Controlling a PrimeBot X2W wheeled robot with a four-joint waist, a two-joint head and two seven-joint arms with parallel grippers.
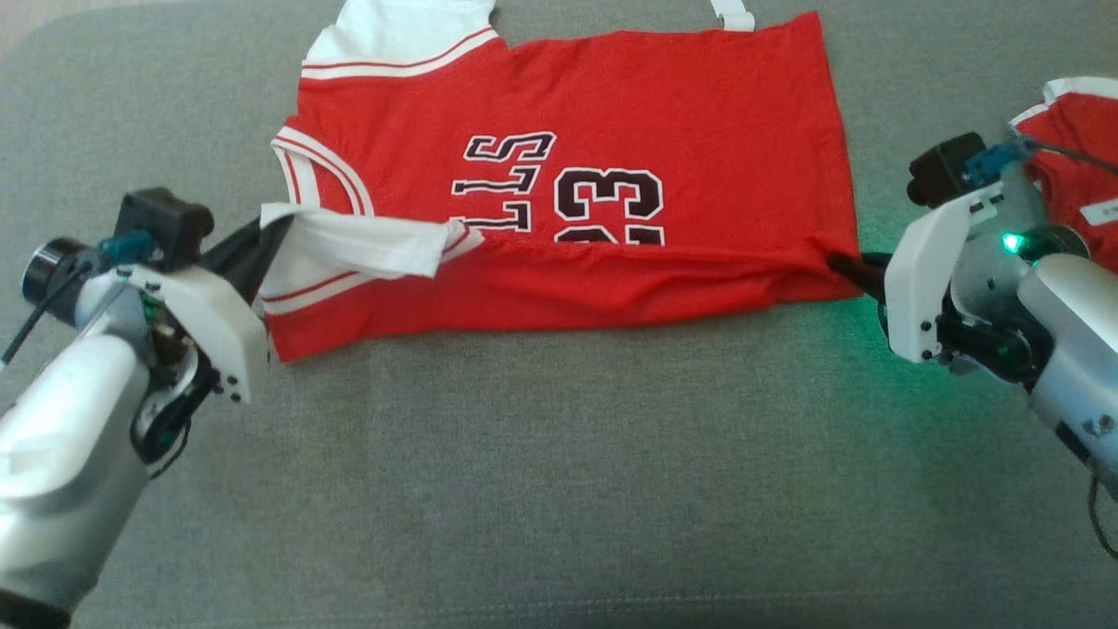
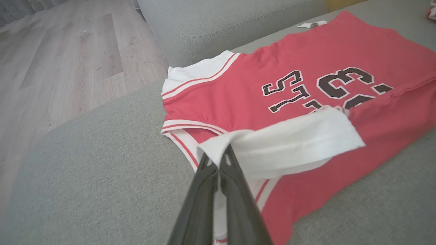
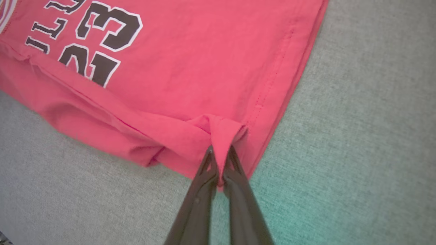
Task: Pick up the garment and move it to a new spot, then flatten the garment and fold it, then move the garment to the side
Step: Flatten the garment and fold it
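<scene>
Left gripper (image 2: pixel 218 160) clamped on red jersey's (image 1: pixel 681 114) white sleeve (image 2: pixel 289 143); right gripper (image 3: pixel 220 154) pinching its hem corner (image 3: pixel 221 132). Jersey half-folded on grey sofa (image 1: pixel 559 454).

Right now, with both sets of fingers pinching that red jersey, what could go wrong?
1. The left fingers pinch only a thin white flap of the jersey; it might slip out and the fold land crooked.
2. The hem corner is bunched in the right fingers, so a crease may stay.
3. A second red garment lies near the right arm and could get snagged.
</scene>
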